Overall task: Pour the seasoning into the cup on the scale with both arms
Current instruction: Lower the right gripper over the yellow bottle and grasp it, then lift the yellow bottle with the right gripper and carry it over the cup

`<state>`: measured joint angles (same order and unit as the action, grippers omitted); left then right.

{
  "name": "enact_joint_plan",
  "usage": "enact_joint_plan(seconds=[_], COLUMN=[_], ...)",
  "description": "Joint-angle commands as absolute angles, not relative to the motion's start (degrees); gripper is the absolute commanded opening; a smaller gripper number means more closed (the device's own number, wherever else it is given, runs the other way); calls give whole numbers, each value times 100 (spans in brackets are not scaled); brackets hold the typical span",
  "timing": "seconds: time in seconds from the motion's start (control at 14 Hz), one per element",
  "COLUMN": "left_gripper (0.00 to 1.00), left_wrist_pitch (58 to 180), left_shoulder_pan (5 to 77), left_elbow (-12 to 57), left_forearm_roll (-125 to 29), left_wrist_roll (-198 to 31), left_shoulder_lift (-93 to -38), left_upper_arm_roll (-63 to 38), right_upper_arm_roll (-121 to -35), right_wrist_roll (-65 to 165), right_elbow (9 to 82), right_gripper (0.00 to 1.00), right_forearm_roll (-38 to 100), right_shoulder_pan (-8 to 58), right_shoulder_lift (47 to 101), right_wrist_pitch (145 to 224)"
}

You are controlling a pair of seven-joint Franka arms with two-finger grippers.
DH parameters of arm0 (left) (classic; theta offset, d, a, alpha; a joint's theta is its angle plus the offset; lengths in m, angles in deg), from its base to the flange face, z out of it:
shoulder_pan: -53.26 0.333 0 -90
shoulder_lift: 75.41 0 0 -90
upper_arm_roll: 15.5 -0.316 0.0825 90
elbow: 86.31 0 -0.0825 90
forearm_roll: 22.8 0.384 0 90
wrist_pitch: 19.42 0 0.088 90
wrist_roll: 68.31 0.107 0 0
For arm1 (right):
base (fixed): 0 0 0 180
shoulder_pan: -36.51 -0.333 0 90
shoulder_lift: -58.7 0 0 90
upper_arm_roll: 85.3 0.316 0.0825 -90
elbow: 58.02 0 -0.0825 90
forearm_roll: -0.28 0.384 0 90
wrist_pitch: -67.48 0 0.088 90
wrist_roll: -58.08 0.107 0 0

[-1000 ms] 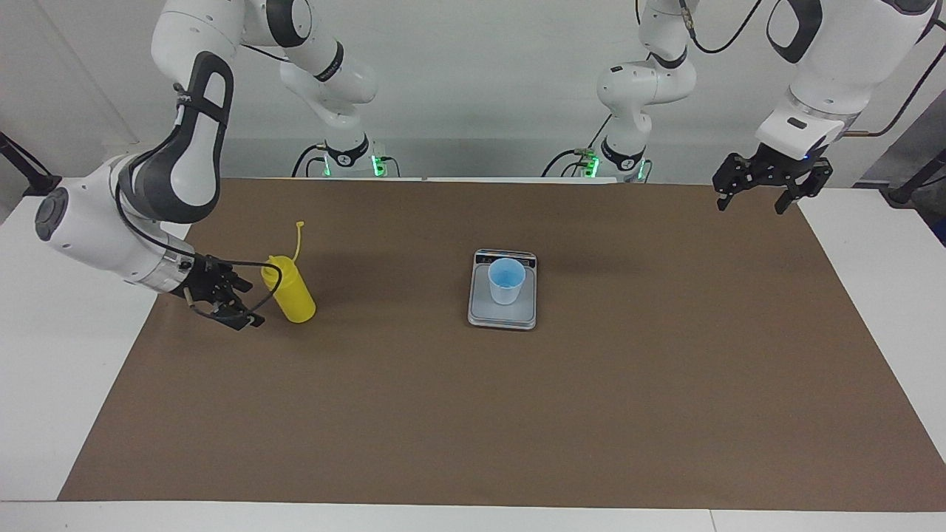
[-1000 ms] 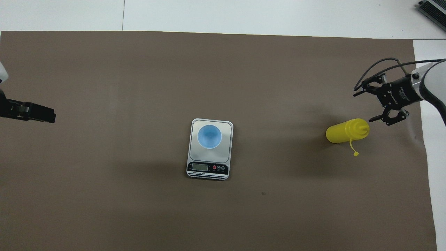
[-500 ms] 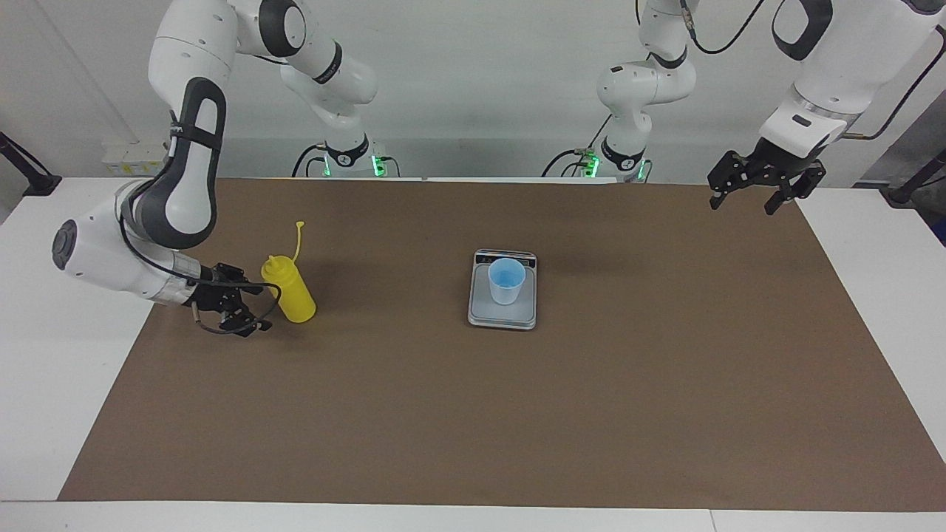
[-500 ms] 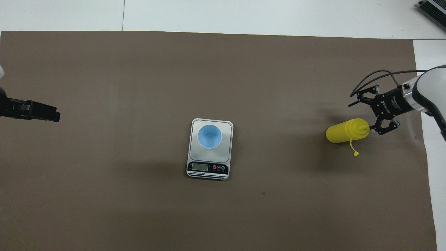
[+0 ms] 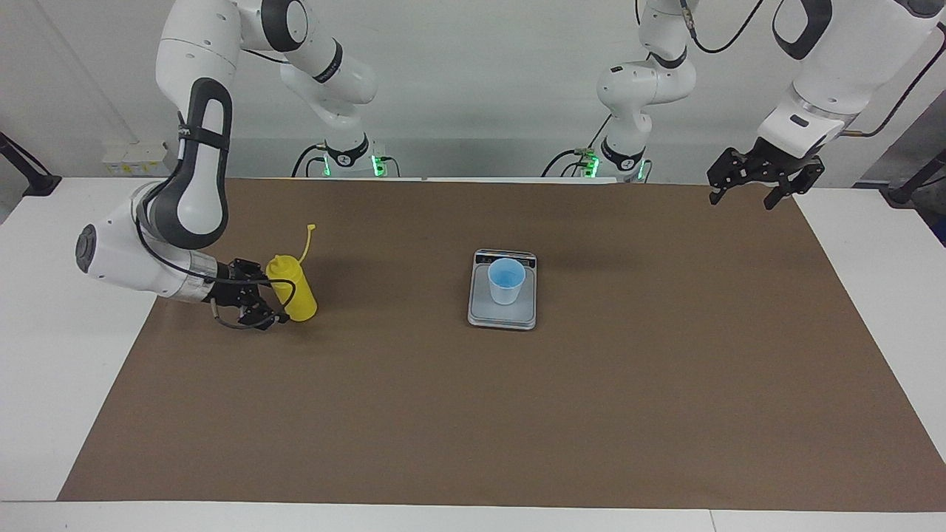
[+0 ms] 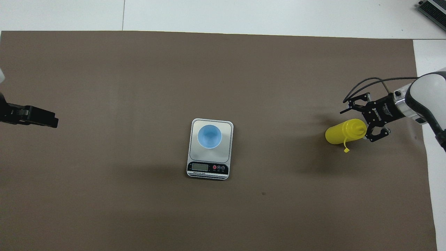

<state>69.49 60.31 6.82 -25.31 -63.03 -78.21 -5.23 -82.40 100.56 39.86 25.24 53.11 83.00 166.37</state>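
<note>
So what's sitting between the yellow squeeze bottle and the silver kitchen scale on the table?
Nothing: only bare brown mat separates the yellow plastic squeeze bottle from the flat silver-grey kitchen scale, plainest in the overhead view.

Cup (image 5: pixel 507 281) stands on scale (image 5: pixel 484 314), mid-mat (image 5: pixel 473 414). In the overhead view, seasoning (image 6: pixel 343 131) sits at 3 o'clock from scale, toward the right arm's end, with right gripper (image 6: pixel 360 122) open around its top. Left gripper (image 6: pixel 52 122) hangs open at 9 o'clock, over the mat's edge.
</note>
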Motion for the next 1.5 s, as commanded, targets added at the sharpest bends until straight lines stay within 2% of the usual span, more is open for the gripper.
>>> enact_joint_plan(seconds=[0.0, 0.43, 0.5, 0.57, 0.64, 0.79, 0.93, 1.21, 1.43], left_gripper=[100, 100, 100, 100, 100, 100, 100, 100, 100], left_wrist_pitch=[6917, 6883, 6883, 6883, 6883, 6883, 6883, 6883, 6883], left_shoulder_pan=[6056, 6099, 6108, 6108, 6108, 6108, 6108, 6108, 6108], left_elbow=[799, 799, 808, 799, 808, 808, 799, 799, 799], left_forearm_roll=[-2430, -2430, -2430, -2430, -2430, -2430, -2430, -2430, -2430], left_wrist_roll=[-6277, -6304, -6304, -6304, -6304, -6304, -6304, -6304, -6304], left_shoulder_lift=[-7954, -7954, -7954, -7954, -7954, -7954, -7954, -7954, -7954], left_upper_arm_roll=[-495, -495, -495, -495, -495, -495, -495, -495, -495], right_upper_arm_roll=[-8197, -8170, -8161, -8170, -8170, -8170, -8170, -8188, -8179], right_wrist_roll=[10097, 10079, 10105, 10141, 10141, 10167, 10455, 11711, 12931], right_elbow=[4331, 4718, 4718, 4710, 4701, 4701, 4657, 4491, 4140], right_gripper=[100, 100, 88, 65, 34, 0, 0, 0, 0], right_forearm_roll=[2700, 2823, 2823, 2831, 2832, 2823, 2814, 2709, 1868], right_shoulder_pan=[5303, 5295, 5277, 5207, 5189, 5137, 4961, 4356, 3749], right_shoulder_lift=[8076, 7847, 7847, 7847, 7839, 7751, 7611, 7399, 7408], right_wrist_pitch=[16671, 16548, 16583, 16601, 16601, 16627, 16706, 17452, 17839])
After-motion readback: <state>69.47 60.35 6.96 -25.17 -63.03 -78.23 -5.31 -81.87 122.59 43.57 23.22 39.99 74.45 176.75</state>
